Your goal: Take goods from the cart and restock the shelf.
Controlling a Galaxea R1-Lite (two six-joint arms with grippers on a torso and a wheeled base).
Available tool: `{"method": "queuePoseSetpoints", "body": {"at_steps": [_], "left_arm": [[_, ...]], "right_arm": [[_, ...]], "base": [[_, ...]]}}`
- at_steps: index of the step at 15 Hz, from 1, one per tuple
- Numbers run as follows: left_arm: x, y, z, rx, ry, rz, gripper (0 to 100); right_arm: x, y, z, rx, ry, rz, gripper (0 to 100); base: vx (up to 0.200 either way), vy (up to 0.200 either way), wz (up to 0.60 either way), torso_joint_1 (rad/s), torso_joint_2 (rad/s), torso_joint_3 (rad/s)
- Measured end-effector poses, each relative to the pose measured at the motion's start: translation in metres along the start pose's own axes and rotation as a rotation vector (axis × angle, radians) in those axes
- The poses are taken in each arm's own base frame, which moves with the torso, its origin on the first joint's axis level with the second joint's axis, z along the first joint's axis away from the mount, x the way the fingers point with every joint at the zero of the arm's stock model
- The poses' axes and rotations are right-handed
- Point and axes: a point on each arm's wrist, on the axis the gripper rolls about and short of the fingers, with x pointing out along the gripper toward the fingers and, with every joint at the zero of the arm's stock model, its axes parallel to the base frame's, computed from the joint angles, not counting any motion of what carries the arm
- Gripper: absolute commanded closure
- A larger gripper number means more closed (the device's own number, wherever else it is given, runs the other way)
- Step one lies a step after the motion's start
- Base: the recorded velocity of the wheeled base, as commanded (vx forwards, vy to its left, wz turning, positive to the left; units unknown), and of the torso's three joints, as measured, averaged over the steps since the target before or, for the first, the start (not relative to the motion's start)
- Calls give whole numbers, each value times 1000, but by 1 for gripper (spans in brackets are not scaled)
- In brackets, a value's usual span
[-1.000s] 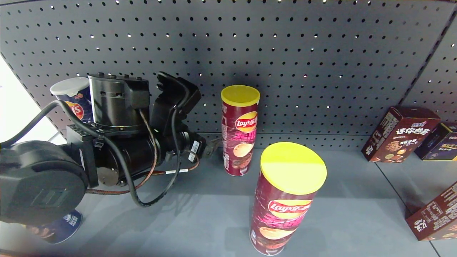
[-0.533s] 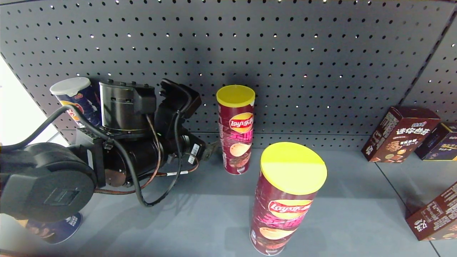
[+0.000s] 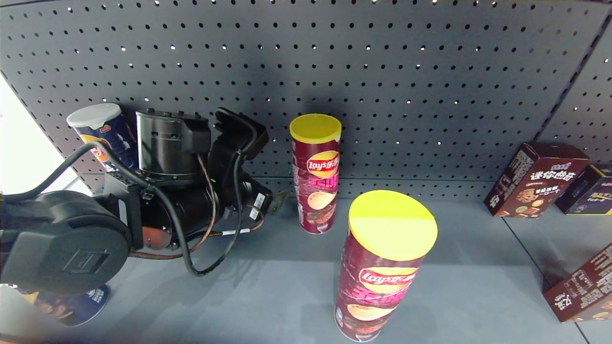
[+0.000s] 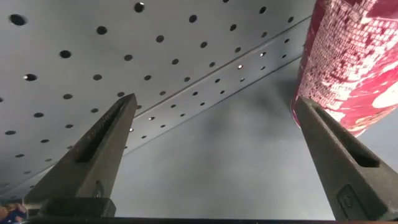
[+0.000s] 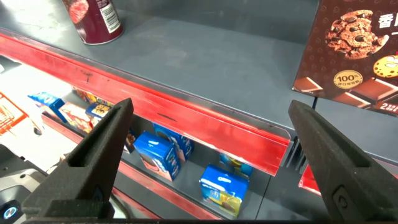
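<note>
Restocking the shelf (image 3: 267, 286) with chip cans.
Holds the left pincer (image 4: 216, 102) spread apart, clamped on nothing, low over the shelf just left of the far red chip can (image 3: 315, 174). Shows a second red chip can (image 3: 385, 267) upright, nearer and to the right, a blue can (image 3: 98, 129) far left, brown boxes (image 3: 535, 179) right. Holds the right pincer (image 5: 211, 107) apart too, before the shelf's red front edge (image 5: 186, 106).
</note>
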Motion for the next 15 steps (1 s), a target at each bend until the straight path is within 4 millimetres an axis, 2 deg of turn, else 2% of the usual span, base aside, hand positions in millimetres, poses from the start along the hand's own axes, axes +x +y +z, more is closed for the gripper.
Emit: {"method": "queuePoseSetpoints", "body": {"at_steps": [8, 15], "left_arm": [[12, -7, -8, 11, 32, -16, 0], [27, -19, -4, 19, 27, -41, 0]], "right_arm": [[0, 0, 0, 0, 0, -1, 0], [0, 0, 0, 0, 0, 0, 0]], "base": [[0, 0, 0, 0, 0, 0], [0, 0, 0, 0, 0, 0]]}}
